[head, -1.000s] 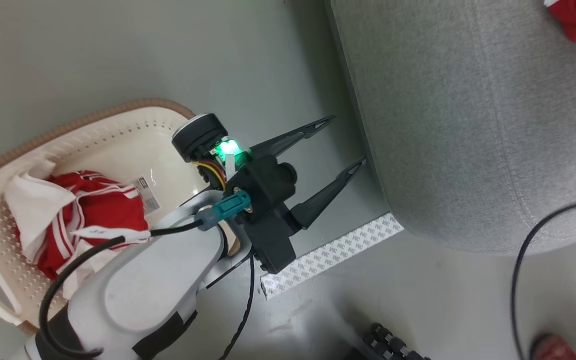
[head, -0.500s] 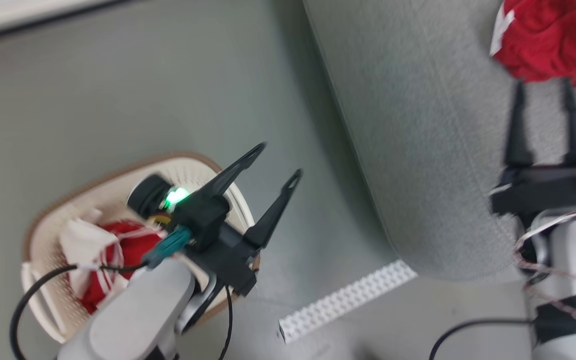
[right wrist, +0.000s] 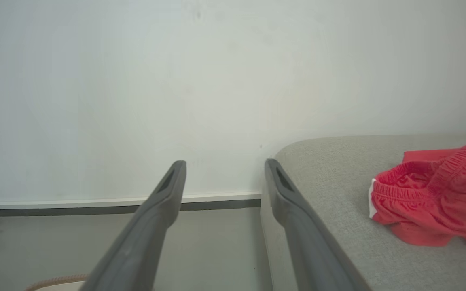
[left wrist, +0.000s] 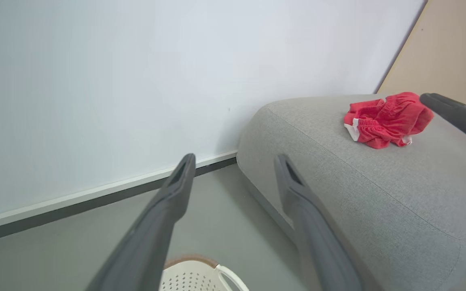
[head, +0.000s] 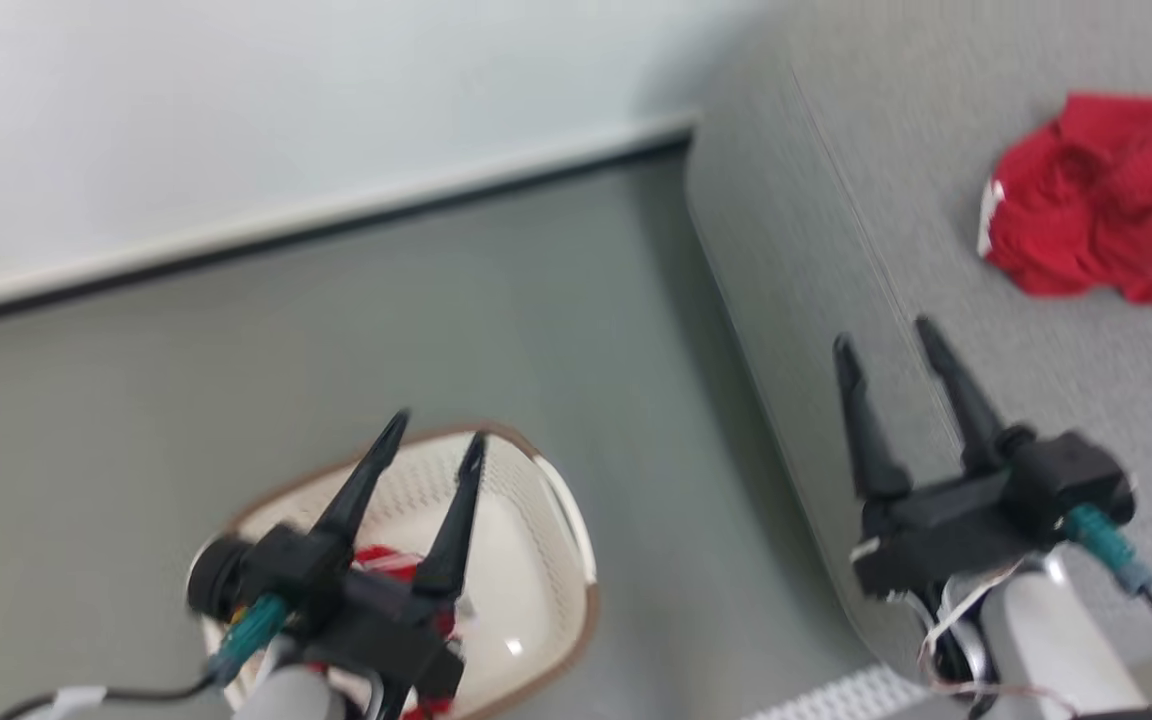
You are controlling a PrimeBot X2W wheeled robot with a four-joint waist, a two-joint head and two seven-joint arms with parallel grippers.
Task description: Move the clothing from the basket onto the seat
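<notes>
A crumpled red garment (head: 1096,200) with white trim lies on the grey seat (head: 836,230); the same piece of clothing (left wrist: 384,120) (right wrist: 439,194) appears in both wrist views. My right gripper (head: 886,335) hovers open and empty over the seat's near edge, short of that garment. The cream basket (head: 536,520) with its brown rim stands on the floor at lower left, and a bit of red clothing (head: 386,560) peeks out inside it, mostly hidden behind my left gripper (head: 436,430). That gripper is open and empty above the basket (left wrist: 200,275).
A white wall with a dark baseboard (head: 316,230) runs along the back. Grey floor (head: 336,350) lies between the basket and the seat. A white patterned strip (head: 826,695) lies on the floor at the seat's near corner.
The head camera has tilted up, bringing the wall into sight. My right gripper has let go of the red garment on the seat and drawn back open. The left gripper now hangs over the basket.
</notes>
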